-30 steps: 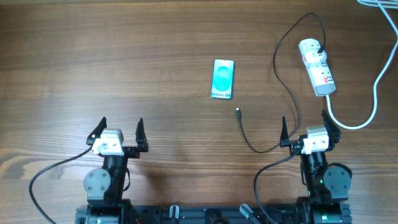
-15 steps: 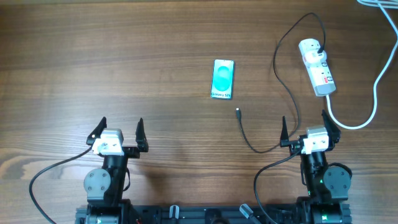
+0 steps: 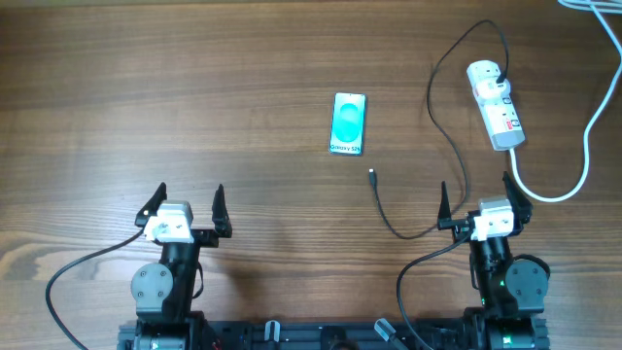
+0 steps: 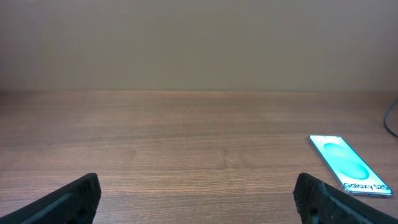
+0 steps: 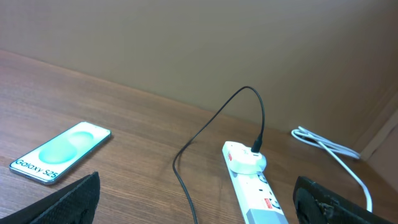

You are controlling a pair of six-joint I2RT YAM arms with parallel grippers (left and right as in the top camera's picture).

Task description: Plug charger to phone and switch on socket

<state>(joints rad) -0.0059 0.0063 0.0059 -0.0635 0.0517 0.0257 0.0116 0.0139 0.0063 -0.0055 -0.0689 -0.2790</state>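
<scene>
On the wooden table [image 3: 146,87], the left gripper [image 3: 190,191] is seen at the near left edge, its jaws spread wide and nothing held between them. In the left wrist view only bare wood is framed between its two dark fingertips [image 4: 69,200].

Toward the middle, the phone [image 3: 349,122] is laid flat with its teal screen up and the black lettering at its near end. It is well apart from both grippers.

Just to the right of the phone and nearer the robot, the small plug tip [image 3: 371,174] of the charger [image 3: 431,94] is found lying loose on the wood, close to the phone but not touching it. From there the thin black cable is curved toward the right arm, then led away up the table and looped over into the white plug seated in the socket [image 3: 495,105].

The socket is placed at the far right, with its thick white cord [image 3: 586,156] swept out toward the right edge.

The right gripper [image 3: 475,183] is likewise opened wide and empty, near the cable's bend.
</scene>
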